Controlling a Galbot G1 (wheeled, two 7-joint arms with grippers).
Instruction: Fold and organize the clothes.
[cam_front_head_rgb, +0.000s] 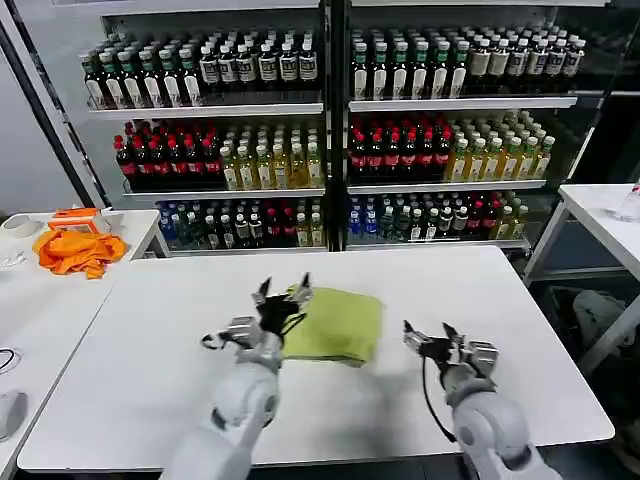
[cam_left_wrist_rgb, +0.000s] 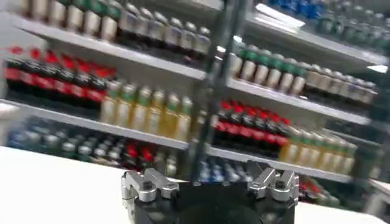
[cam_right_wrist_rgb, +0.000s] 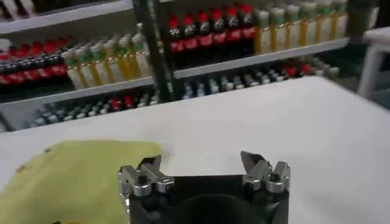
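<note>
Left hand (cam_front_head_rgb: 283, 291) hides the T-shirt's (cam_front_head_rgb: 340, 325) corner.

One lime yellow-green T-shirt (cam_front_head_rgb: 338, 324) lies folded on the white bench (cam_front_head_rgb: 180, 300). One bright orange cloth (cam_front_head_rgb: 78, 250) sits bunched on a second bench (cam_front_head_rgb: 30, 290) to the left, and a third bench (cam_front_head_rgb: 600, 215) stands at the right. Two robot hands show: the left hand (cam_front_head_rgb: 284, 292) and the right hand (cam_front_head_rgb: 428, 334). Behind stands one drinks cabinet (cam_front_head_rgb: 330, 120) with three shelves of bottles; the bottles are too many and too crowded to count.
</note>
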